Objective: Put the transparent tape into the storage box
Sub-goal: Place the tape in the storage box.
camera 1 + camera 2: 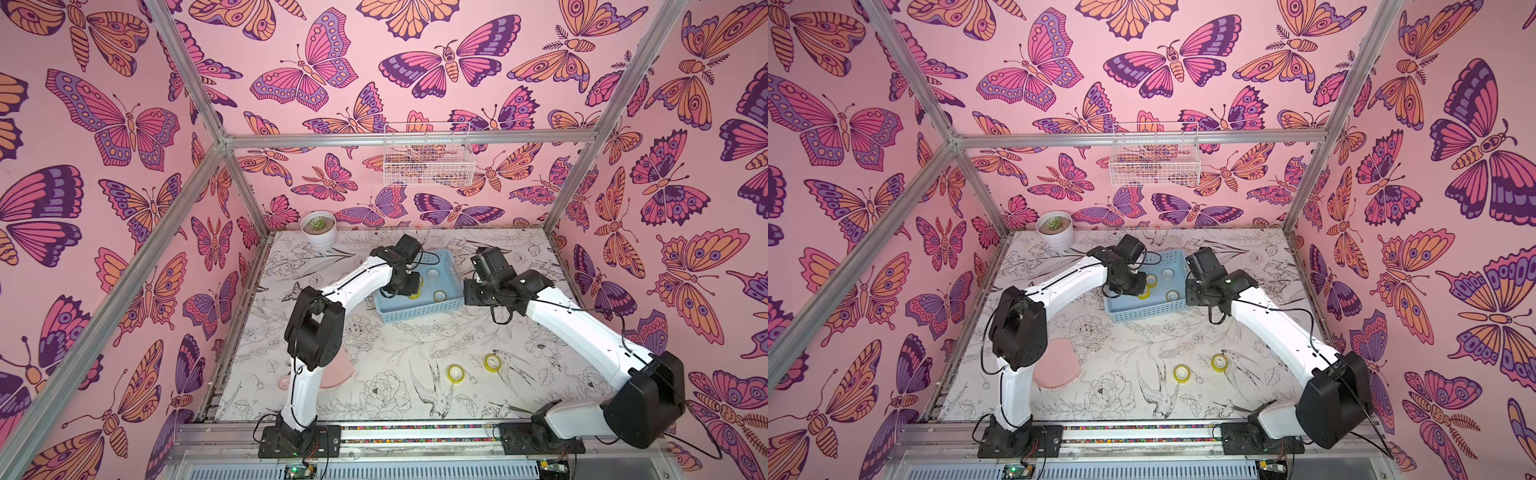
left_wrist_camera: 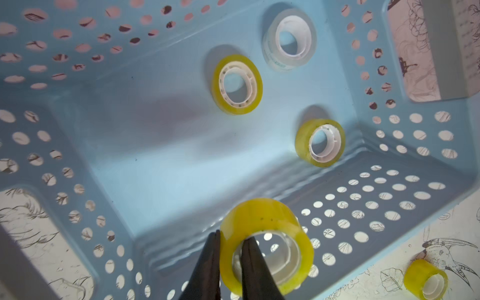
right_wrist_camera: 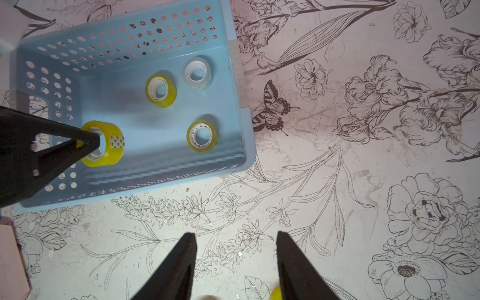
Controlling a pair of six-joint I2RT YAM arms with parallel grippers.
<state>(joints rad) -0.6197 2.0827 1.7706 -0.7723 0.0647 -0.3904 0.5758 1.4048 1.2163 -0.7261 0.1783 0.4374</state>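
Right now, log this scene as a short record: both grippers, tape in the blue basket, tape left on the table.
left gripper: shut on held yellow roll, one finger through its ring, over the floor of the storage box
right gripper: open, empty, above the table beside the box
resting in box: yellow roll, second yellow roll, colourless roll
on table: loose yellow roll, other loose yellow roll

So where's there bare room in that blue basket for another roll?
Bare floor lies between the held roll and the middle yellow roll, out to the basket's perforated walls. Crowded: around the clear roll and corner yellow roll.
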